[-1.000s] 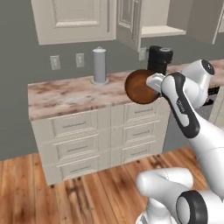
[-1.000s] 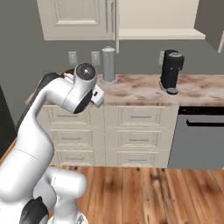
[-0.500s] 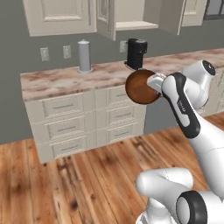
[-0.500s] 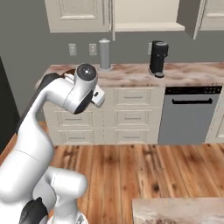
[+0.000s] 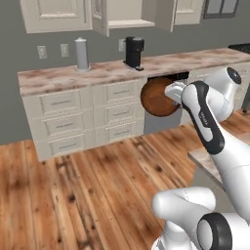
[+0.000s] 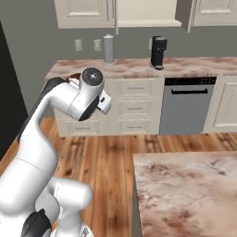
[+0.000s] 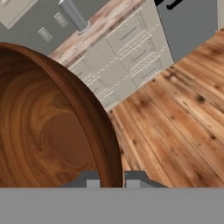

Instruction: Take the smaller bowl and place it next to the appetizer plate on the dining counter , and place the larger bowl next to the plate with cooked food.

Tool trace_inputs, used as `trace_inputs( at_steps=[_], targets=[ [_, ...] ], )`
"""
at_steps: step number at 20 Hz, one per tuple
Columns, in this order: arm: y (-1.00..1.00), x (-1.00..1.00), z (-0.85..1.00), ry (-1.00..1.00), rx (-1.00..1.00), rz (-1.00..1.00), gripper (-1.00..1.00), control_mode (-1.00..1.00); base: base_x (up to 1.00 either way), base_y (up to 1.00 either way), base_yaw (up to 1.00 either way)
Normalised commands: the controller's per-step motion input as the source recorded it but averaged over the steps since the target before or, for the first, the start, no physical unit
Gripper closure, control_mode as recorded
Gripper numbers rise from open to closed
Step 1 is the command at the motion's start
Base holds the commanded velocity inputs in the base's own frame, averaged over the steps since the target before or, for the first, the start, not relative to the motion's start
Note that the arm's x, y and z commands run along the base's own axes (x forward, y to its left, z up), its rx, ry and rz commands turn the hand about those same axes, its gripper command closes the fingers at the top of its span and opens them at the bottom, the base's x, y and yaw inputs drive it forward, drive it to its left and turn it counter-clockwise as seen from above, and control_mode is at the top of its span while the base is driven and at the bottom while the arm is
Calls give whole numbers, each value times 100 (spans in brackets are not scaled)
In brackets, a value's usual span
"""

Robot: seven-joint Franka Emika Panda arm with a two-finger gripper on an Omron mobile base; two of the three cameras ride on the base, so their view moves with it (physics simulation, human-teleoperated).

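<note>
Tool [image 7: 110, 179] first: its two tips are pinched right down on the rim wall of the smaller bowl [image 7: 48, 131], one tip inside the hollow and one outside, so you have the bowl firmly in hand. It is carried on edge, in the air, with its hollow facing out in the left base view [image 5: 157, 97]. By its dark reddish colour and modest width I take it for the smaller of the two, though nothing stands beside it for comparison. The bowl hangs well apart from the dining worktop [image 6: 185, 185], out over the wooden floor [image 7: 175, 118] beside that worktop's near corner, and it touches nothing but the tips. You are, as I judge it, in the carrying step of the first half of the task, with the bowl lifted and not yet set down. Beyond the dining worktop, across the floor, stand the dishwasher [image 6: 185, 104] and the wall worktop [image 5: 73, 78] with a black coffee machine [image 6: 158, 52] on it. For the next move, bring the base round to the dining worktop, find the appetizer plate, turn the bowl level with its mouth upward, lower it just beside that plate without touching it, then spread the tips.
</note>
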Motion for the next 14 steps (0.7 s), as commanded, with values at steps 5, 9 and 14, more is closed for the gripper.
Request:
trace_inputs(
  at_steps=[5,9,14],
  targets=[
    [0,0,0,0,0,0,100,100,-100,0,-1],
    [0,0,0,0,0,0,100,100,-100,0,0],
    [0,0,0,0,0,0,100,100,-100,0,0]
  ],
)
